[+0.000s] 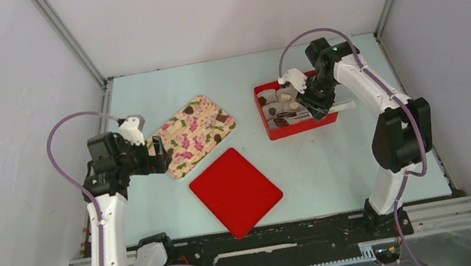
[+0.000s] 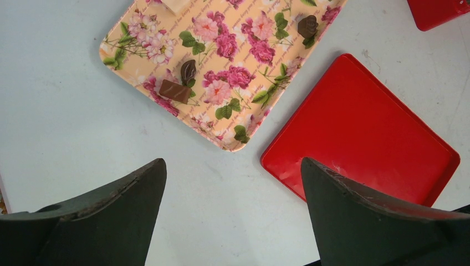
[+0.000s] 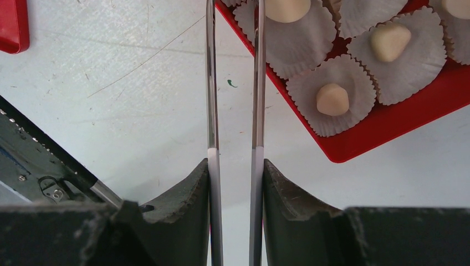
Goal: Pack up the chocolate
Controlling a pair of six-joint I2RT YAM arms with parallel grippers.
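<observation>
Dark brown chocolates (image 2: 188, 71) lie on the flower-print tray (image 1: 193, 135), which also shows in the left wrist view (image 2: 166, 33). My left gripper (image 2: 233, 160) is open and empty over bare table, near the tray's corner; in the top view it (image 1: 162, 152) sits at the tray's left end. My right gripper (image 3: 235, 160) is shut on metal tongs (image 3: 211, 83), whose tips run out of view. In the top view it (image 1: 310, 102) hovers over the red box (image 1: 262, 110). Pale chocolates (image 3: 332, 100) sit in white paper cups in the box (image 3: 382, 136).
A flat red lid (image 1: 235, 191) lies on the table between the arms, also in the left wrist view (image 2: 366, 133). Grey walls enclose the table on three sides.
</observation>
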